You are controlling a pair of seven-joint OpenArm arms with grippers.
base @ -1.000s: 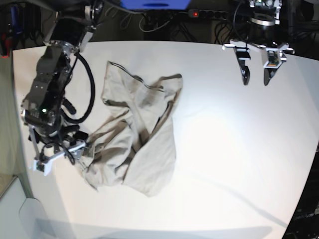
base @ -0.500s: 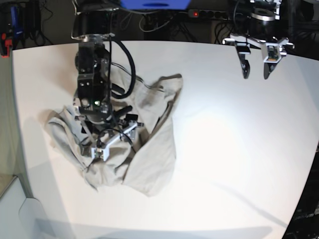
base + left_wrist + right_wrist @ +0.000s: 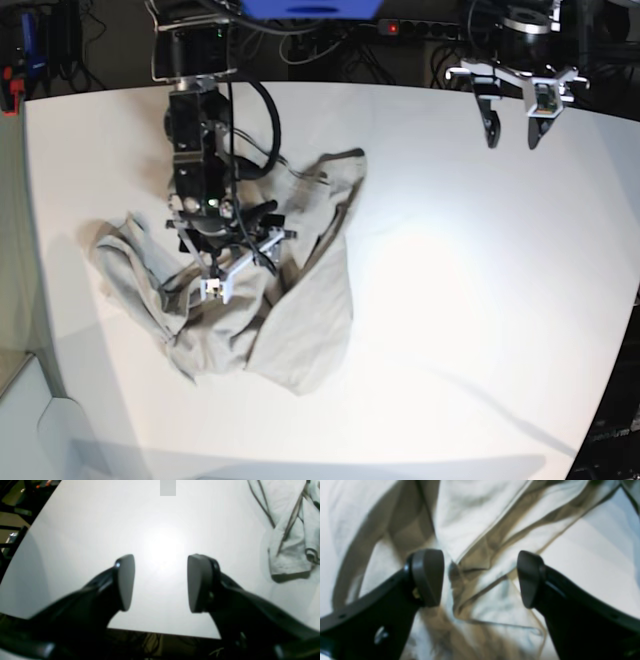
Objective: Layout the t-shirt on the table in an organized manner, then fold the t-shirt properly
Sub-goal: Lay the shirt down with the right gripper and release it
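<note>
T-shirt (image 3: 290, 300) crumpled on the left half of the white table (image 3: 470, 300), both grippers empty.

T-shirt: light beige-grey cotton, bunched in soft overlapping folds; one lobe spread toward the table's left edge, a longer tongue running toward the near edge, a darker stitched hem line along the upper folds. In the right wrist view the cloth (image 3: 480, 530) fills most of the frame, thin, creased, with a seamed edge crossing between the pads. Table: smooth, matte, straight edges, glare patch at centre. Right gripper (image 3: 225, 275) hangs directly over the shirt's middle, jaws spread wide, nothing pinched between them; contact with the fabric cannot be told. Left gripper (image 3: 510, 135) sits well apart at the far right edge, jaws parted over bare table, the shirt only at the border of its wrist view (image 3: 290, 542).
</note>
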